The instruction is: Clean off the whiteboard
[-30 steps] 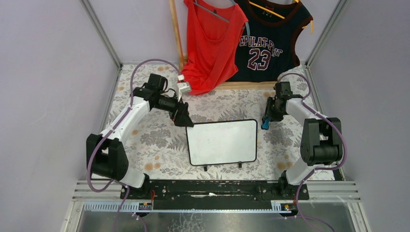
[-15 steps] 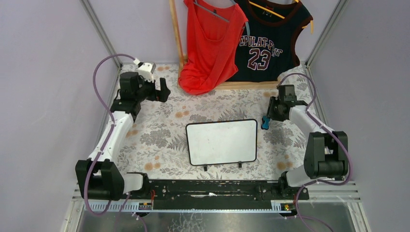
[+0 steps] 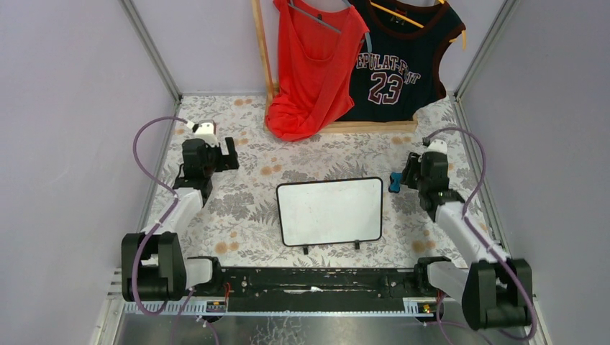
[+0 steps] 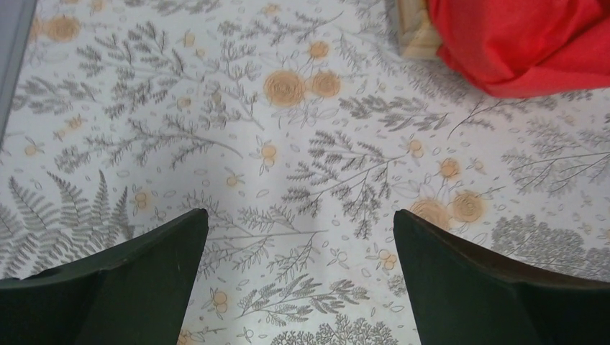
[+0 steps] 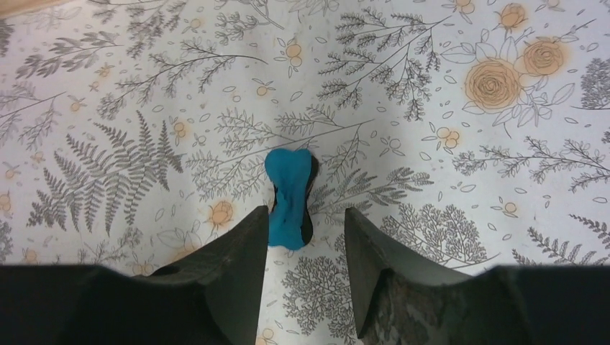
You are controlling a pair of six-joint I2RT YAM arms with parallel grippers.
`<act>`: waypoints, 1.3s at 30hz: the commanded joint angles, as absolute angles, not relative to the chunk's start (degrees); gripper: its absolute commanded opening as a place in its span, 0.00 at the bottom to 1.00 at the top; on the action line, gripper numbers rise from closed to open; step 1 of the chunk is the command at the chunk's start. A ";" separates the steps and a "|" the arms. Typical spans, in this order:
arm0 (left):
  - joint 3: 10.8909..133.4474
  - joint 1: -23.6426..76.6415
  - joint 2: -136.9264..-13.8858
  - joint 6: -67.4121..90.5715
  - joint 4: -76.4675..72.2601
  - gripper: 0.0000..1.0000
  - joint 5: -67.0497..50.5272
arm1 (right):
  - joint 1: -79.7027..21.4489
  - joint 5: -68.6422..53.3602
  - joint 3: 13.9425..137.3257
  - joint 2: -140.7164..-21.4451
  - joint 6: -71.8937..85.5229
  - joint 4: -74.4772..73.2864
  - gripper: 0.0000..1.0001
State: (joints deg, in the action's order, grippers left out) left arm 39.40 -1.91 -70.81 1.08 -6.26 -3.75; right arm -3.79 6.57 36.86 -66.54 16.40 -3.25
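Observation:
The whiteboard [image 3: 330,211] lies flat mid-table, white with a thin black frame and two small black feet at its near edge; I see no writing on it. A small blue eraser [image 3: 395,182] lies on the cloth just right of its top right corner; in the right wrist view the eraser [image 5: 289,197] sits just beyond my fingertips. My right gripper [image 3: 411,175] [image 5: 306,215] is open and empty, right beside the eraser. My left gripper [image 3: 230,152] [image 4: 301,219] is wide open and empty over bare cloth at the far left, well away from the board.
A floral tablecloth [image 3: 237,201] covers the table. A red top [image 3: 314,65] and a dark "23" jersey [image 3: 399,57] hang on a wooden rack [image 3: 262,50] at the back; the red cloth [image 4: 525,43] shows in the left wrist view. Grey walls close both sides.
The left arm has pulled back from the board's top left corner to the far left. The right gripper has let go of the blue eraser, which now lies on the cloth, and drawn back.

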 commanded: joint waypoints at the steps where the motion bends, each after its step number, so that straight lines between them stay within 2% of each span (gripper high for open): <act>1: 33.41 -2.55 -70.23 2.35 -20.27 1.00 -1.99 | -5.01 10.43 24.92 -54.12 13.10 18.97 0.51; 4: 30.40 -2.71 -70.50 2.50 -23.41 1.00 -2.31 | -4.99 12.63 22.38 -51.70 12.10 21.08 0.51; 9: 26.27 -2.77 -70.74 3.80 -29.82 1.00 -1.98 | -5.08 13.48 23.11 -54.46 12.11 19.52 0.50; 16: 18.44 -2.73 -70.47 6.21 -44.68 1.00 -0.38 | -5.05 14.20 17.02 -56.36 13.25 28.23 0.50; 25: 18.89 -2.66 -83.46 7.57 -55.70 1.00 0.26 | -5.10 17.97 13.06 -59.20 9.70 39.94 0.49; 31: 17.24 -0.53 -84.74 5.15 -59.38 1.00 0.61 | -5.52 19.98 5.92 -68.40 6.98 62.14 0.49; 39: 14.94 0.90 -86.12 3.60 -64.36 1.00 0.96 | -7.54 25.85 11.44 -76.94 0.07 63.44 0.48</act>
State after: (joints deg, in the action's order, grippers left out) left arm 16.45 0.10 -85.19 5.52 -56.40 -0.47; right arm -6.72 22.06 8.05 -74.30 4.23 54.37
